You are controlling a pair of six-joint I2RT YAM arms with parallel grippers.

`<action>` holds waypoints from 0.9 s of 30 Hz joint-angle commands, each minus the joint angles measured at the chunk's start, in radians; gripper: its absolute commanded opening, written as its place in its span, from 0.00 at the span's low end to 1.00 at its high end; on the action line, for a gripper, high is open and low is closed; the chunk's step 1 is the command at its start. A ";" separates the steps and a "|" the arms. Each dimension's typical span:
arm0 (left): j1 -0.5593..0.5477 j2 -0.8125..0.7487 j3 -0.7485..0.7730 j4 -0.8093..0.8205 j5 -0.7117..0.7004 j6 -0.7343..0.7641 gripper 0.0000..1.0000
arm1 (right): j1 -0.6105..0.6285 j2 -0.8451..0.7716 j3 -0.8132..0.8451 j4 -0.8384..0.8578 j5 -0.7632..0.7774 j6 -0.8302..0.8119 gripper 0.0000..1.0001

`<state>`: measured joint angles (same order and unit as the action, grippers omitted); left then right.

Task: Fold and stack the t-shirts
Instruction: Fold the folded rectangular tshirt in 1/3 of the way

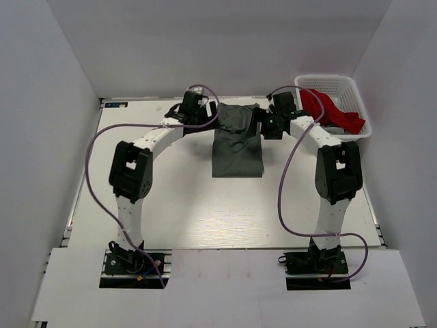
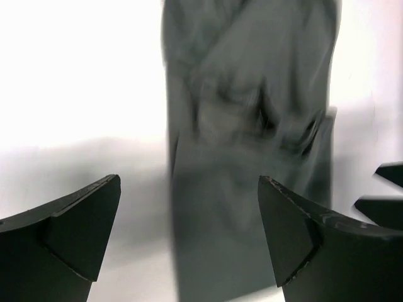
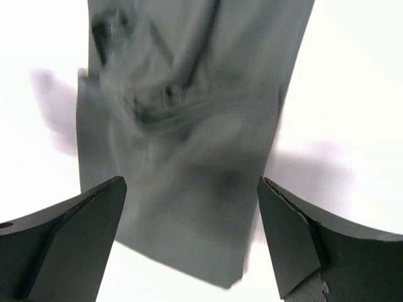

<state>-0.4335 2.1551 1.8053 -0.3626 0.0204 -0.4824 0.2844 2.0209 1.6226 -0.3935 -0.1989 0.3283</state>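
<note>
From above, the dark olive-grey t-shirt (image 1: 237, 140) lies folded into a long, narrow strip on the white table (image 1: 205, 212), in the far middle, running from far to near. The left gripper (image 1: 207, 113) sits at the strip's far left corner and the right gripper (image 1: 266, 121) at its far right edge. From this height you cannot tell how wide either one's fingers stand. The red t-shirt (image 1: 329, 109) is heaped in the white lattice basket (image 1: 326, 78) at the far right of the table, well apart from the grey strip and within the basket's rim. In the left wrist view, the left gripper (image 2: 189, 242) is released. Its two dark fingers (image 2: 69, 233) are spread wide with nothing clamped between them. Beyond them is the dark olive-grey t-shirt (image 2: 252, 157), blurred and creased across its middle, with bright table to its left. Two dark tips (image 2: 387, 211) show at the right edge, too cut off to name. In the right wrist view, the right gripper (image 3: 189, 245) is likewise released, its fingers (image 3: 321, 245) far apart and holding nothing. The dark olive-grey t-shirt (image 3: 189, 157) fills the gap above them, blurred and rumpled towards the top of the picture, with one corner nearest the camera. Whether any finger touches the cloth cannot be told.
</note>
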 commanded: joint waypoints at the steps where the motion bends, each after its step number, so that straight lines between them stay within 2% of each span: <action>1: -0.011 -0.237 -0.203 0.037 0.001 0.002 1.00 | 0.012 -0.137 -0.130 0.065 -0.045 -0.029 0.90; 4: -0.011 -0.398 -0.474 0.060 0.001 -0.025 1.00 | 0.028 -0.191 -0.213 0.074 -0.079 -0.066 0.90; 7: -0.033 -0.518 -0.657 0.073 0.015 -0.073 1.00 | 0.070 -0.203 -0.273 0.107 -0.163 -0.078 0.90; 10: -0.033 -0.581 -0.802 0.126 0.142 -0.094 1.00 | 0.088 -0.234 -0.325 0.091 -0.123 -0.029 0.90; 12: -0.063 -0.581 -0.862 0.158 0.213 -0.107 1.00 | 0.081 -0.278 -0.424 0.100 -0.085 0.017 0.90; 16: -0.105 -0.543 -0.874 0.171 0.242 -0.119 1.00 | 0.079 -0.386 -0.608 0.179 -0.088 0.139 0.90; 19: -0.135 -0.494 -0.842 0.162 0.208 -0.110 1.00 | 0.072 -0.435 -0.671 0.186 -0.063 0.166 0.90; 23: -0.154 -0.419 -0.773 0.122 0.129 -0.099 1.00 | 0.059 -0.424 -0.698 0.193 -0.036 0.199 0.90; 26: -0.154 -0.376 -0.730 0.096 0.089 -0.099 0.87 | 0.052 -0.398 -0.707 0.232 -0.065 0.228 0.90; 27: -0.154 -0.351 -0.721 0.096 0.076 -0.099 0.78 | 0.050 -0.383 -0.708 0.234 -0.068 0.232 0.90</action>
<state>-0.5865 1.7767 1.0439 -0.2497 0.1600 -0.5877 0.3439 1.6176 0.9283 -0.2237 -0.2581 0.5163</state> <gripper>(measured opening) 0.819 0.904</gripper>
